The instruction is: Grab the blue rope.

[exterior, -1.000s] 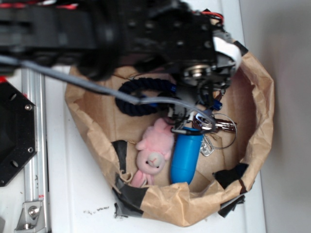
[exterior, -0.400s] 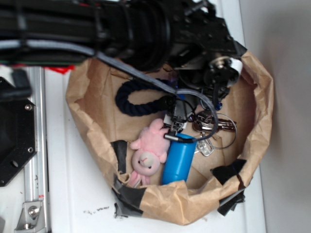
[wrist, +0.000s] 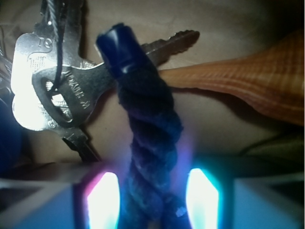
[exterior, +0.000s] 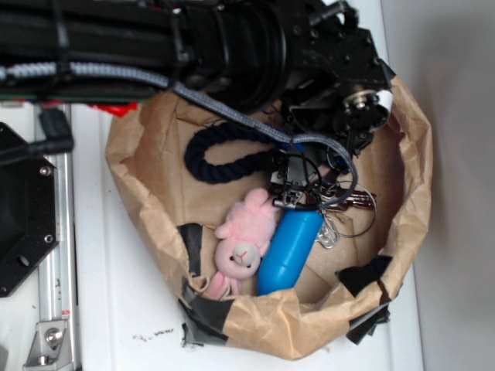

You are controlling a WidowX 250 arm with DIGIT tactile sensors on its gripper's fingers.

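Observation:
The blue rope (exterior: 220, 154) is a thick dark navy twisted cord lying curled in the upper left of the brown paper bag (exterior: 410, 154). Its right end disappears under the black arm. In the wrist view the rope (wrist: 147, 129) runs straight up between the two glowing fingertips, and its shiny blue cap rests across a key. My gripper (wrist: 151, 200) straddles the cord with a thin gap on each side, so it is open. From outside, the gripper (exterior: 298, 171) is mostly hidden under the arm and cables.
A bunch of silver keys (exterior: 348, 202) (wrist: 57, 86) lies just beside the rope's end. A pink plush toy (exterior: 246, 239) and a bright blue plastic cylinder (exterior: 290, 249) lie at the front of the bag. A striped orange-brown object lies on the right in the wrist view.
The arm has swung over the top of the bag and the gripper has come down at the rope's right end. The cylinder and plush shifted slightly.

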